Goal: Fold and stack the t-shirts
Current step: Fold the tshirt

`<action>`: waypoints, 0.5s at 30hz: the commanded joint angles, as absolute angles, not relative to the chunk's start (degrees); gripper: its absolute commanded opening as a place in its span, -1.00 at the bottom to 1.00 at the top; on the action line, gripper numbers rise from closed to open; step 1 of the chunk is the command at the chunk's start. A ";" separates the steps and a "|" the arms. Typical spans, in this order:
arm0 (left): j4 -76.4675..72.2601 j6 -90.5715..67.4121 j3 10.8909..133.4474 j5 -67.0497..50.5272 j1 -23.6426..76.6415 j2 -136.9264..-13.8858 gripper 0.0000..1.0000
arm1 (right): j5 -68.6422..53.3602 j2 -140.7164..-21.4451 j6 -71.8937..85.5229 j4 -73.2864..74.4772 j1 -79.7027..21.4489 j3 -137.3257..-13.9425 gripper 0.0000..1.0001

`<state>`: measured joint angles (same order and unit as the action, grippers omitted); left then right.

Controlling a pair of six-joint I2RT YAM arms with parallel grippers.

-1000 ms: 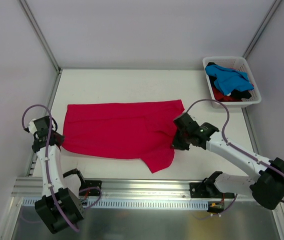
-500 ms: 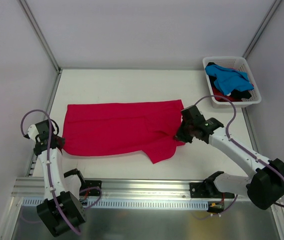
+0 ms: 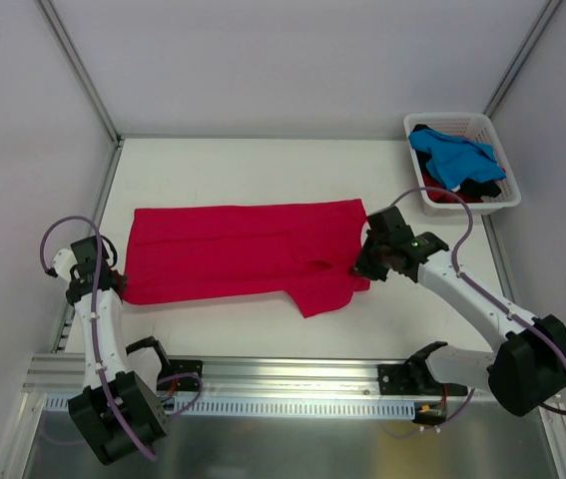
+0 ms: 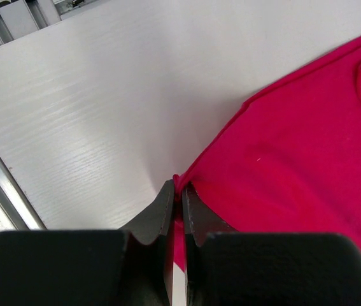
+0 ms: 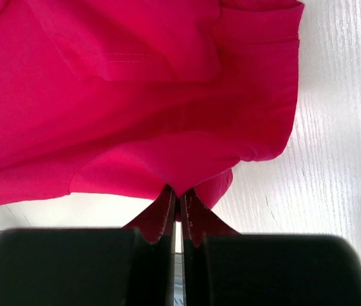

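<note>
The red t-shirt (image 3: 243, 254) lies stretched across the middle of the table (image 3: 243, 170). The left hand (image 4: 175, 191) is clamped on its near-left corner, the right hand (image 5: 177, 194) on its right hem. It seems mid-fold. Next, both should carry that near edge over evenly.

The crimson t-shirt (image 3: 233, 261) spreads across the middle of the bench (image 3: 253, 170), leaving bare strips along the far and near edges. The white basket (image 3: 472, 207) fills the far right corner. The left arm (image 3: 98, 314) stands by the left edge; the right arm (image 3: 467, 294) slants in from the near right corner.
</note>
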<state>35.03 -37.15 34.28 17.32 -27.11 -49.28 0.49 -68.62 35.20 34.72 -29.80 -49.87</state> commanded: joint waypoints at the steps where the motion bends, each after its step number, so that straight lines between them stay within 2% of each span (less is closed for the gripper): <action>1: 35.33 -37.88 35.86 20.65 -27.77 -49.39 -1.00 | -1.32 -70.48 31.82 34.01 -29.01 -52.03 -1.00; 15: 34.63 -38.14 38.67 20.65 -27.77 -52.73 -1.00 | -2.72 -74.96 26.37 33.84 -27.25 -58.97 -1.00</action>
<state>35.00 -37.15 35.97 18.31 -27.11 -51.88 -2.24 -73.69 28.49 34.37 -27.79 -55.99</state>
